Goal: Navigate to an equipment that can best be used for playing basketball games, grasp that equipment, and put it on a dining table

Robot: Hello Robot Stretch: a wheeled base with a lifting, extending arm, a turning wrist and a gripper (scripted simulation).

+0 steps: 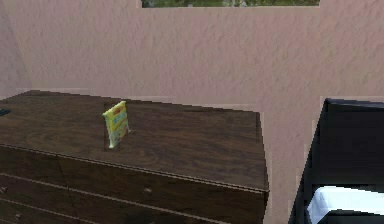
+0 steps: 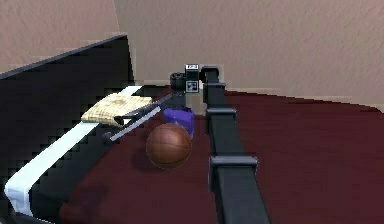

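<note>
A brown-orange basketball [image 2: 168, 145] lies on the dark red bed cover [image 2: 310, 150] in the arm side view, just left of the arm's dark bar [image 2: 232, 150]. A small blue thing [image 2: 181, 117] sits right behind the ball. The arm ends at two white marked squares [image 2: 192, 78]. From there the gripper [image 2: 124, 129] runs down and left, its thin grey fingers [image 2: 140, 119] ending by a tan cloth [image 2: 116, 107] on the bed. I cannot tell whether the gripper holds anything.
A black headboard [image 2: 60, 85] and white-and-black bedding [image 2: 45, 175] line the arm side view's left. In the forward view a dark wooden dresser [image 1: 180, 150] carries a yellow-green packet [image 1: 116, 124] against a pink wall. A black bed frame [image 1: 345, 150] with white bedding [image 1: 345, 203] stands to its right.
</note>
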